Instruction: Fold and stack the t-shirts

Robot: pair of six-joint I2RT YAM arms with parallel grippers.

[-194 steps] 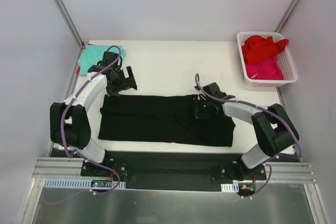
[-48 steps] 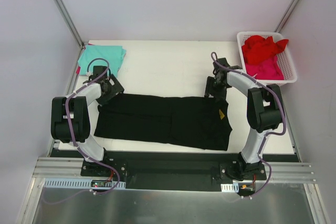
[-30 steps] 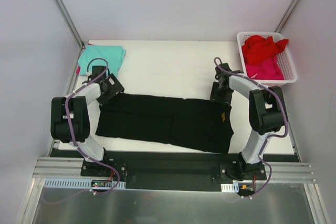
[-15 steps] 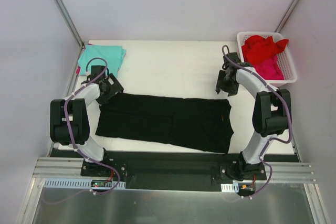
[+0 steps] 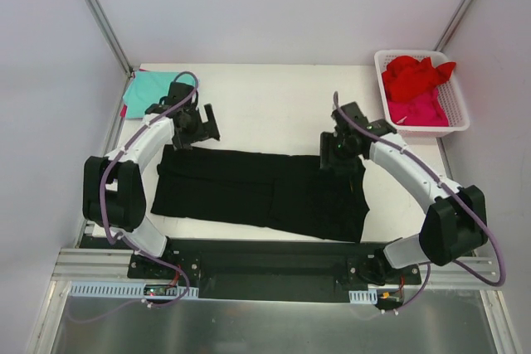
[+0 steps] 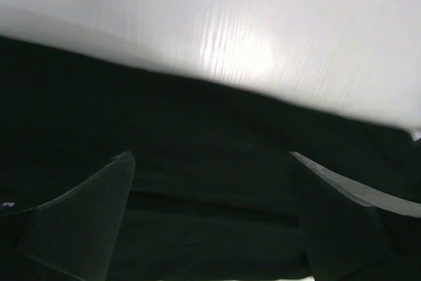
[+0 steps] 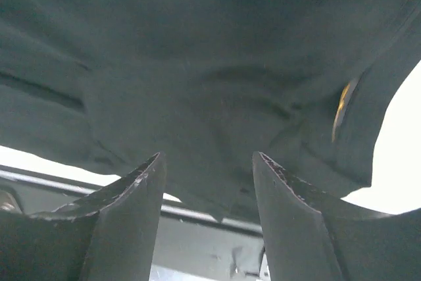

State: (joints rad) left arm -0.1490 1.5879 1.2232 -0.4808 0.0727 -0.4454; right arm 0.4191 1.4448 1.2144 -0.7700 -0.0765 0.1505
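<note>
A large black t-shirt (image 5: 257, 192) lies flat as a long folded strip across the table's middle. My left gripper (image 5: 192, 130) hovers over its far left corner, jaws wide open; in the left wrist view (image 6: 210, 162) only black cloth (image 6: 197, 136) shows between the fingers. My right gripper (image 5: 337, 155) hangs open over the strip's far right edge. In the right wrist view (image 7: 209, 162) the black cloth (image 7: 197, 64) lies below it with a small yellow tag (image 7: 342, 106). A teal t-shirt (image 5: 145, 90) lies folded at the far left. Red (image 5: 413, 75) and pink (image 5: 419, 109) t-shirts sit bunched in the basket.
The white slotted basket (image 5: 459, 109) stands at the far right corner. A black base plate with a metal rail (image 5: 274, 275) runs along the near edge. Frame posts rise at both far corners.
My left gripper has shifted right and farther back from the shirt's left edge. The right arm swung from near the basket back left onto the shirt's far right edge. Both are now open.
</note>
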